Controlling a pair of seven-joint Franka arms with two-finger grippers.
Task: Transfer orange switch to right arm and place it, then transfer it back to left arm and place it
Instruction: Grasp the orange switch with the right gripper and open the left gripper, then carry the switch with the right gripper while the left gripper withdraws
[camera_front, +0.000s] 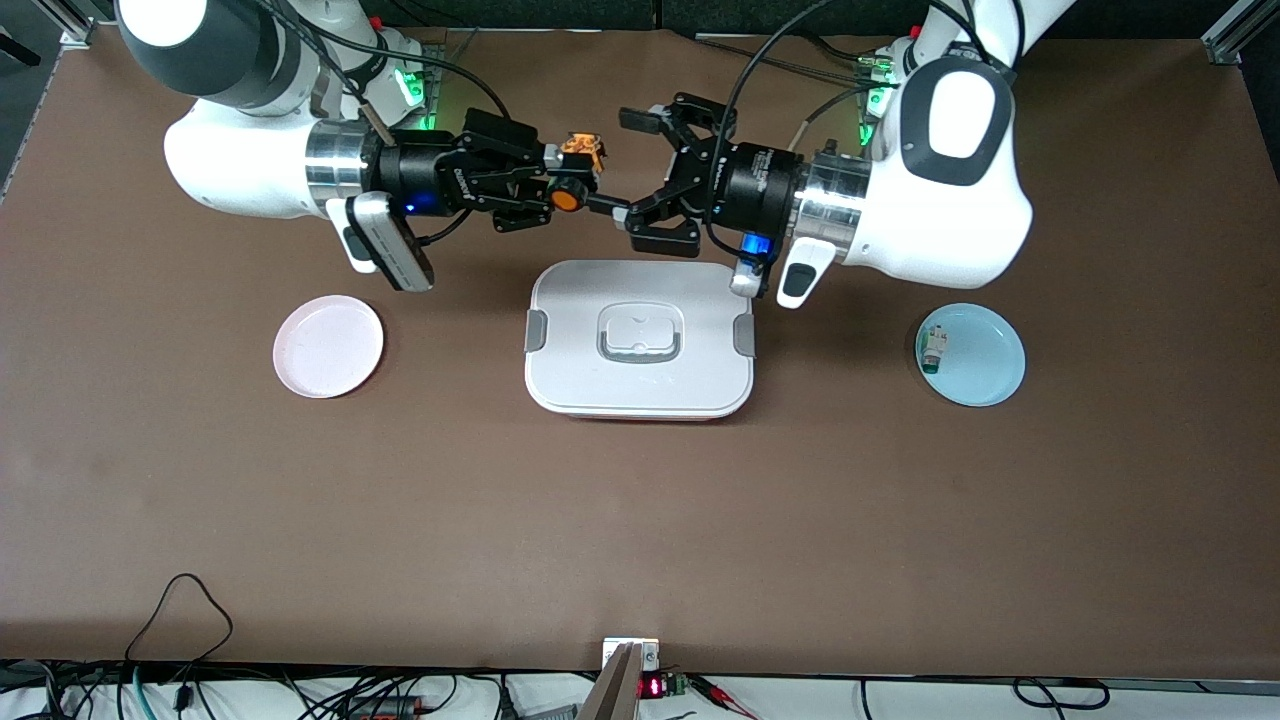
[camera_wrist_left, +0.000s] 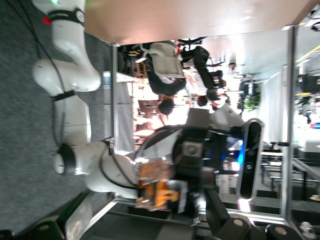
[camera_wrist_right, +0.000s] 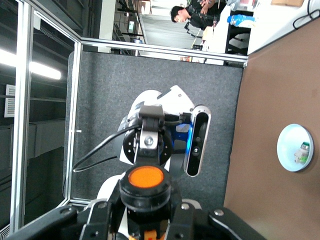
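Observation:
My right gripper (camera_front: 562, 180) is shut on the orange switch (camera_front: 566, 198). It holds the switch in the air over the brown table, beside the box's edge that faces the arms' bases. The switch's orange cap (camera_wrist_right: 146, 177) points toward the table's front edge. Its orange-brown terminal end (camera_front: 583, 150) sticks out sideways. My left gripper (camera_front: 640, 175) faces the switch with its fingers spread wide and nothing between them. In the left wrist view the switch (camera_wrist_left: 161, 190) shows blurred, just in front of the jaws. The white lidded box (camera_front: 640, 385) lies on the table below both grippers.
A pink plate (camera_front: 329, 346) lies toward the right arm's end of the table. A light blue plate (camera_front: 990, 378) toward the left arm's end holds a small white-and-green part (camera_front: 934, 350). Cables hang near the table's front edge.

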